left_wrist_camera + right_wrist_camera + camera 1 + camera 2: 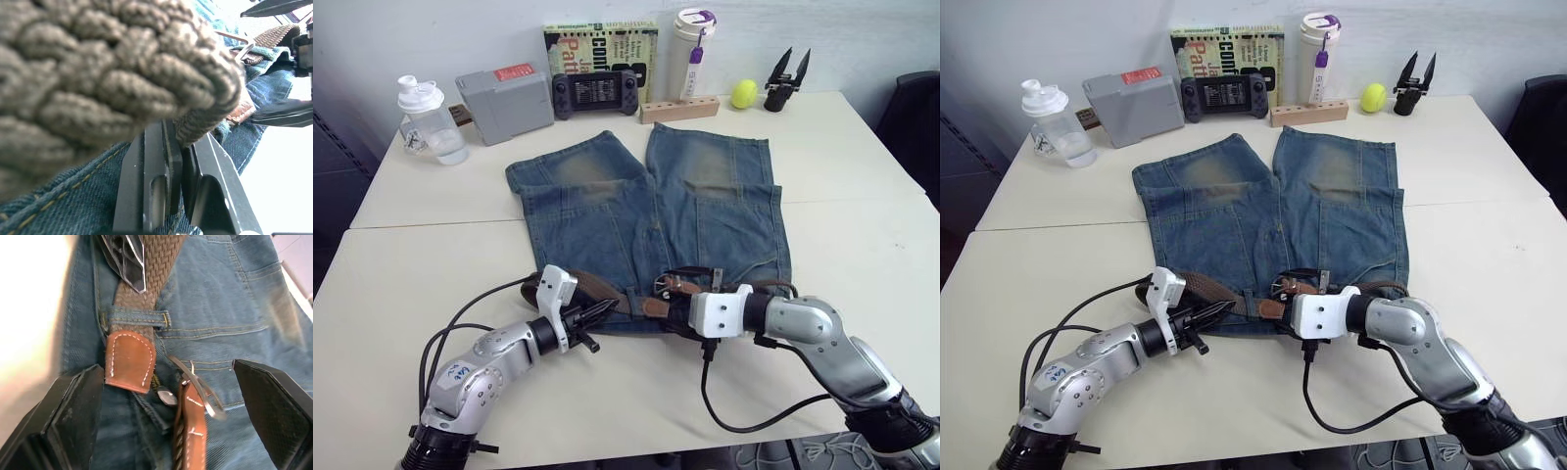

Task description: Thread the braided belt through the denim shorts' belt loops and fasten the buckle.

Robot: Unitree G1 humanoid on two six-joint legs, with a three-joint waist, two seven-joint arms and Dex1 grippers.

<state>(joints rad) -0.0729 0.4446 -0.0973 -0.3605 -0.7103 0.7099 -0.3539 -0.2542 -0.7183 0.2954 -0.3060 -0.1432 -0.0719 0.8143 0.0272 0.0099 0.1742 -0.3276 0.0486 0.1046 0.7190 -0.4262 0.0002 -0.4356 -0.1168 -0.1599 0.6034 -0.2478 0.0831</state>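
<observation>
A: Denim shorts (pixel 651 211) are laid flat on desk (pixel 862 245); braided belt (pixel 156 274) is pinched by left hand (pixel 178 161).
B: Right hand (pixel 166 396) is spread wide around buckle (pixel 198 389)

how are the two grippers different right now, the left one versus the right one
The left gripper is shut on the braided belt, pinching the woven strap; the right gripper is open and holds nothing. The left works at the strap's woven stretch, while the right straddles the leather tip and the buckle. Both sit low at the waistband of the denim shorts.
</observation>
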